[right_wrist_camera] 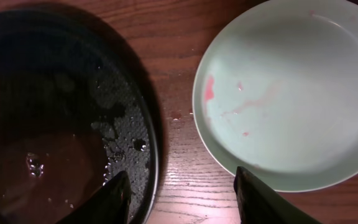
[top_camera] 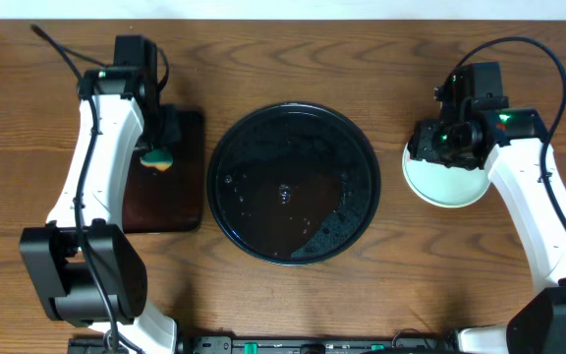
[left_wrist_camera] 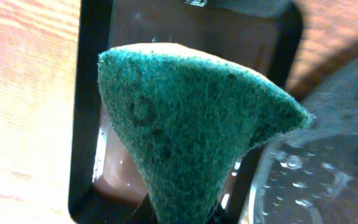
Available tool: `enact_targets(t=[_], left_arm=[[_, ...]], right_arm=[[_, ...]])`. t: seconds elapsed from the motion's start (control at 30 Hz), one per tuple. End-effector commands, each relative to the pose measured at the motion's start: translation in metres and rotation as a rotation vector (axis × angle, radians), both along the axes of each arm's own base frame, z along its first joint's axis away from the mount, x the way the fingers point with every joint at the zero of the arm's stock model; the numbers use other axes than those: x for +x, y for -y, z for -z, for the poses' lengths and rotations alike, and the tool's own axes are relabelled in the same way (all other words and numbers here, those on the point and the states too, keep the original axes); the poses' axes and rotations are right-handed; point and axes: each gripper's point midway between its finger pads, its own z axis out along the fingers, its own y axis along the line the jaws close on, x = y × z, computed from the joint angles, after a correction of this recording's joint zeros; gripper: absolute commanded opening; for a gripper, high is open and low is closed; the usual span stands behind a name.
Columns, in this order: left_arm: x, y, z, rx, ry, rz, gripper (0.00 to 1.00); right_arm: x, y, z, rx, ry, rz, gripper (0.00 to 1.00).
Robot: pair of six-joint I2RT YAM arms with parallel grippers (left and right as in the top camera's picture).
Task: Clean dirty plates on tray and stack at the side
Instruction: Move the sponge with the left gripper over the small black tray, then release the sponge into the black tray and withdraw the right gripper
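One green sponge (left_wrist_camera: 191,124), one round black tray (top_camera: 263,167), one pale plate (right_wrist_camera: 291,93).

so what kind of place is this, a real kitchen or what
Probably a robot test bench staged as a dishwashing station, not a real kitchen: robot arms at a wooden table, a wet round black tray, a green scouring sponge and a sauce-smeared pale plate.

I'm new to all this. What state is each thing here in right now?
sponge: pinched in the left gripper, above the rectangular tray.
left gripper: shut on the sponge.
right gripper: open, holding nothing, by the plate's edge.
plate: flat on the table, faint red smears on it.
round tray: wet, no plates on it.
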Motion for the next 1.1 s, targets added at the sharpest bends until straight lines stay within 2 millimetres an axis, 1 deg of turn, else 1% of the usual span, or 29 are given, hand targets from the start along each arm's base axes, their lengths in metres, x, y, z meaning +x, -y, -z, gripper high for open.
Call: enact_targets(t=[0.0, 0.07, 0.17, 0.3, 0.37, 0.5, 0.53, 0.57, 0.6, 1.07], left_arm=[[-0.011, -0.010, 0.027, 0.010, -0.051, -0.016, 0.07], [-0.014, -0.012, 0.037, 0.009, -0.057, -0.021, 0.09], [-0.016, -0.012, 0.046, 0.010, -0.060, -0.023, 0.17], [-0.017, -0.012, 0.051, 0.010, -0.060, -0.023, 0.17], [-0.017, -0.012, 0.051, 0.009, -0.061, -0.022, 0.27], [-0.017, -0.012, 0.051, 0.009, -0.061, -0.023, 0.57], [-0.017, -0.012, 0.051, 0.010, -0.061, -0.023, 0.67], [-0.017, -0.012, 0.051, 0.009, -0.061, -0.023, 0.73], [-0.017, -0.012, 0.051, 0.009, -0.060, -0.023, 0.75], [-0.017, -0.012, 0.051, 0.009, -0.061, -0.023, 0.77]], right_arm=[[0.002, -0.005, -0.004, -0.018, 0.016, -0.022, 0.52], [0.002, -0.008, -0.005, -0.018, 0.020, -0.032, 0.52], [0.002, -0.012, -0.005, -0.018, 0.021, -0.042, 0.52], [0.001, -0.018, -0.001, -0.017, 0.011, -0.057, 0.53], [0.000, -0.022, 0.003, -0.017, -0.002, -0.070, 0.53], [-0.002, -0.033, 0.012, -0.022, -0.027, -0.103, 0.54], [-0.002, -0.036, 0.014, -0.022, -0.031, -0.110, 0.54], [-0.003, -0.037, 0.014, -0.023, -0.032, -0.114, 0.54], [-0.003, -0.038, 0.014, -0.023, -0.032, -0.118, 0.54], [-0.010, -0.037, 0.016, -0.029, -0.059, -0.124, 0.56]])
